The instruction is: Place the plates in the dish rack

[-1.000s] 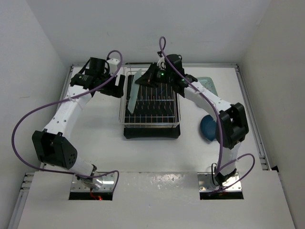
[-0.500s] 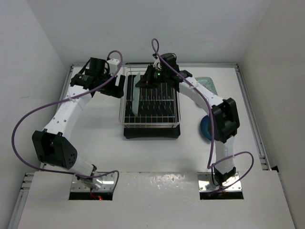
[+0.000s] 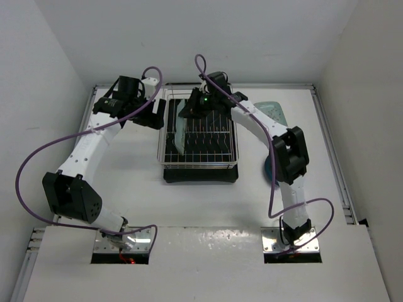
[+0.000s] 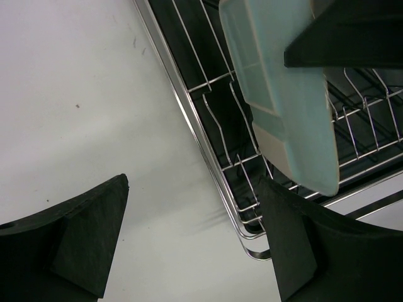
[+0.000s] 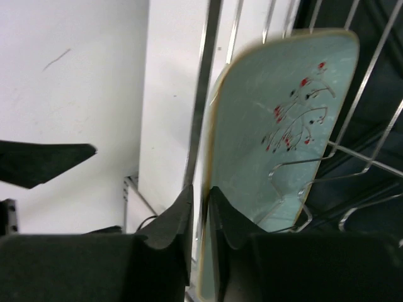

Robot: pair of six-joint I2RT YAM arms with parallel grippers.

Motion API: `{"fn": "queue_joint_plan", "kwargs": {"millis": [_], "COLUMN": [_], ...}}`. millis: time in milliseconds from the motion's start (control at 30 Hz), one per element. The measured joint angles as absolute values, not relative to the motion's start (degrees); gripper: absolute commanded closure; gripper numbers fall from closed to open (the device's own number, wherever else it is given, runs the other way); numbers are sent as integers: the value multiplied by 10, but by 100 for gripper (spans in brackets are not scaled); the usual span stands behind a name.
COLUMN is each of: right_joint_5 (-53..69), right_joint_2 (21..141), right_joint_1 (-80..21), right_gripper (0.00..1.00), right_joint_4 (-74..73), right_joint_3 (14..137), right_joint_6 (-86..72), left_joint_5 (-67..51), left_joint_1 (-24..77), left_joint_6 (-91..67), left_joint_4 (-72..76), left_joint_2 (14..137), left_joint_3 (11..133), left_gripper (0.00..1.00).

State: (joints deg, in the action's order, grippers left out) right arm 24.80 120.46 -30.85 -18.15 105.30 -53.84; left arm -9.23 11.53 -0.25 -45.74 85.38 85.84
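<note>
Mint-green plate (image 3: 181,129) is settling on edge deeper among the left-hand dividers of the dish rack (image 3: 199,165) than a second ago, the right end effector (image 5: 200,200) pinching its rim and the left end effector (image 4: 192,242) hovering spread alongside, nearly completing one placement.

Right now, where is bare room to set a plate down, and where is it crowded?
Bare table: between the dish rack and the arm bases, and between it and the left arm. The rack's right slots look free. Crowded: its left side, where the right gripper holds a mint plate; the blue plate and second mint plate lie right of it.
</note>
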Motion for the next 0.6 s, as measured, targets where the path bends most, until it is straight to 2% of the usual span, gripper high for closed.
{"fn": "queue_joint_plan", "kwargs": {"millis": [200,400,533,600], "right_joint_5": [234,226,222,215], "right_joint_2": [1214,1213,1206,1195], "right_joint_1": [-314,-332,-339,-338], "right_gripper": [62,55,41,37], "right_joint_4": [-181,-178,-187,-203], "right_joint_3": [1064,1084,1084,1084], "right_joint_6": [-535,-518,-505,-491], "left_joint_5": [-92,-92,-92,-92], "left_joint_1": [115,115,115,115], "left_joint_6": [0,0,0,2], "left_joint_4": [-457,-457,-457,-457], "left_joint_2": [854,854,854,854], "left_joint_3": [858,858,858,858], "left_gripper": [12,12,12,12]}}
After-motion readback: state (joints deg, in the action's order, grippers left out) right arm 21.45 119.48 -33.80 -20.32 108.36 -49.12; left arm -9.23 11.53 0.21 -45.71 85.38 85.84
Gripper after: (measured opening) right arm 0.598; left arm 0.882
